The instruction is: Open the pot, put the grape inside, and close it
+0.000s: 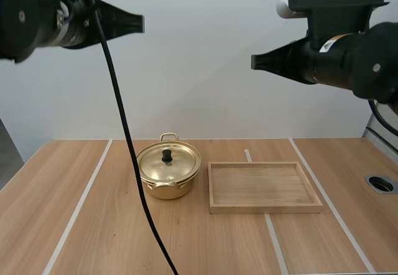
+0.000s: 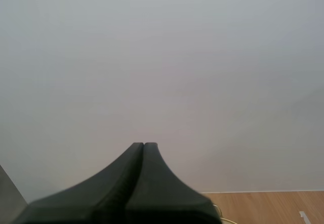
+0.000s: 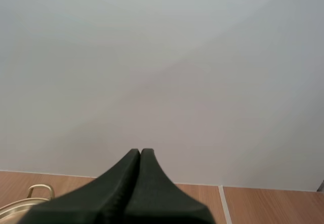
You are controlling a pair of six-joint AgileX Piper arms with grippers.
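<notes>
Left gripper (image 1: 140, 24): closed into one dark wedge, holding nothing, high above the desk (image 1: 93, 237).
Right gripper (image 1: 255, 62): also closed on nothing, raised high, its tip pointing toward the left gripper.
Pot (image 1: 166, 186): gold, standing on the desk just beside the wooden tray (image 1: 265, 208), not touching it.
Lid (image 1: 180, 163): seated on the pot, black knob (image 1: 166, 156) upright.

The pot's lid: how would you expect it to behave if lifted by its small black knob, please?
The lid looks like thin, shiny metal, so it is probably stiff and light. Its knob is small, so a pinch could slip and the lid might tilt.
</notes>
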